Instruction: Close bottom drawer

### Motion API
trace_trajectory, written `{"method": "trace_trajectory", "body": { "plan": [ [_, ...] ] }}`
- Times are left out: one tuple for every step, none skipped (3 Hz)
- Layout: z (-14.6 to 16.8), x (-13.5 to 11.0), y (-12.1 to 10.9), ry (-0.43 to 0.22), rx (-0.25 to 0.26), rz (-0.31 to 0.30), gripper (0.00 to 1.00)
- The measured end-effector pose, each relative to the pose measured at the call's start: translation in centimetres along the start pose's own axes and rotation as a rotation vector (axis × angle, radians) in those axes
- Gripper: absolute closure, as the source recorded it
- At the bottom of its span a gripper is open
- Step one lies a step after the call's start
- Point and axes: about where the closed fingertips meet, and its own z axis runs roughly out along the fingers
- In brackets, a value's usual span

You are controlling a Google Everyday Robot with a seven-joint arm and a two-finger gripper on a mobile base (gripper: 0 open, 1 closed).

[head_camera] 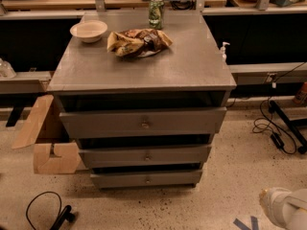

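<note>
The tool is out of sight. Only a white round part of the robot arm pokes in at the bottom right corner, cut off by the edges. The inside of the bottom drawer is dark and covered by the middle drawer above it. Its knob is too small to see well. On the counter, the words on the green can and the snack bag are too blurry to read. A pump bottle is half hidden behind the counter's right side. The cardboard box is partly tucked behind the counter's left side. The black cable and the blue tape run off the bottom edge.
</note>
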Motion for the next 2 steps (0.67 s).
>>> {"method": "trace_trajectory", "body": {
  "plan": [
    [-0.03,-0.01,-0.04,0.0,0.001,-0.001,0.82],
    [-0.05,-0.04,-0.09,0.0,0.001,-0.002,0.58]
  ]
}}
